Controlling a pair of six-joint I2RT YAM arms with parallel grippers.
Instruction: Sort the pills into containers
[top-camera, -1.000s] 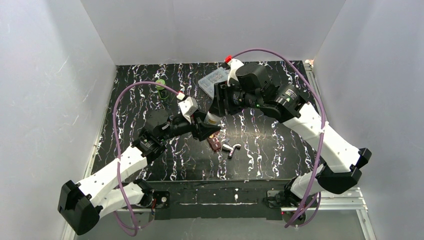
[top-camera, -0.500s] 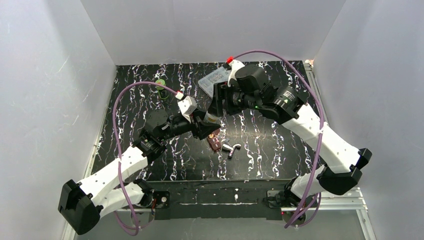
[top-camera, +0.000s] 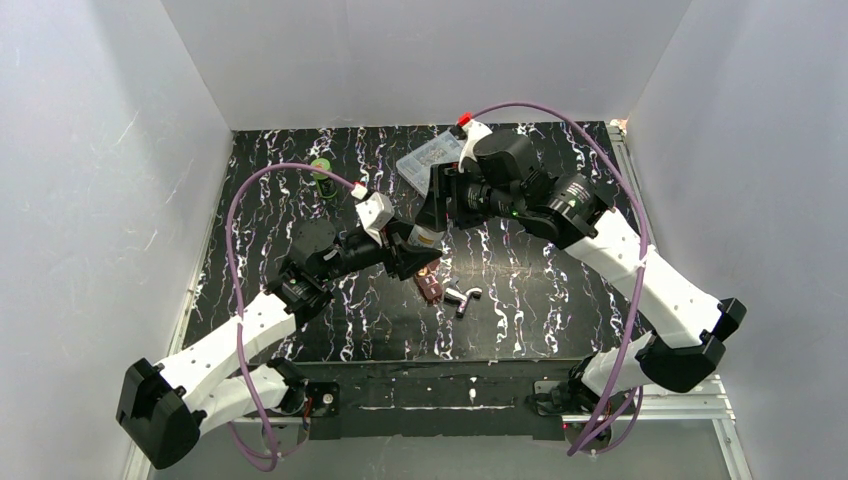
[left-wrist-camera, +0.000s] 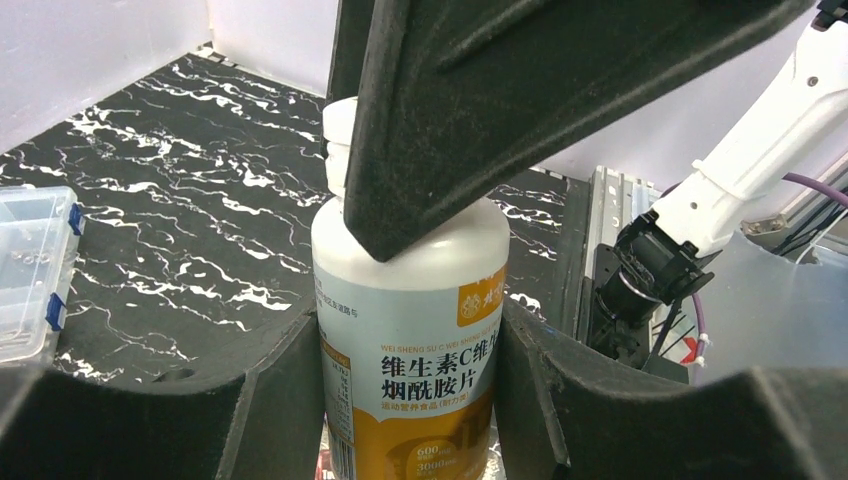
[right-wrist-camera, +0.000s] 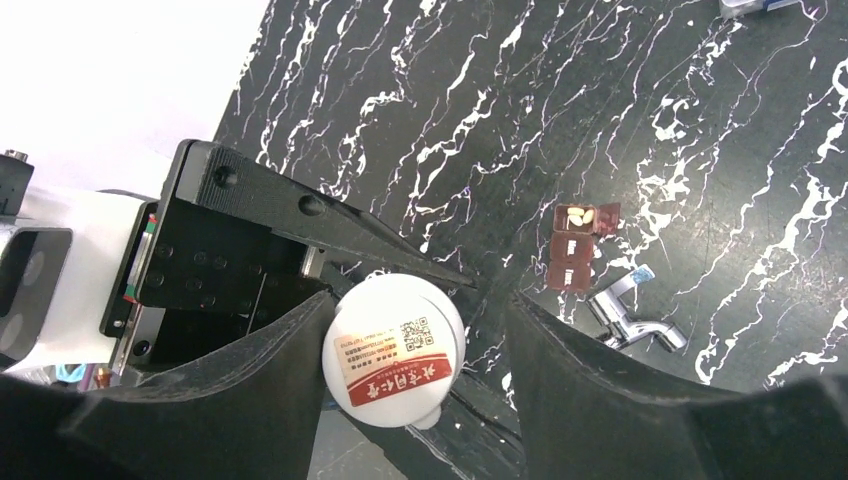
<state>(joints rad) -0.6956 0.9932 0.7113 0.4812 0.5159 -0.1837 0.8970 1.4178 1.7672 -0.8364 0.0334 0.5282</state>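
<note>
The left gripper is clamping an upright white, orange-labelled pill bottle, the right gripper is straddling its round white cap with fingers spread, and the small dark red-brown rectangular case is lying flat just beside, nearest the left fingers.

The tabletop is black with white marble-ish streaks, boxed in by plain white walls. Toward the back there's a clear compartment box with little blue latches, sitting at an angle to the table edges. Left of it, also near the back, is a small green thing, too small to make out. A shiny silver metal piece lies around the middle, looks kinda like a tiny faucet. A metal rail runs down the right edge.
</note>
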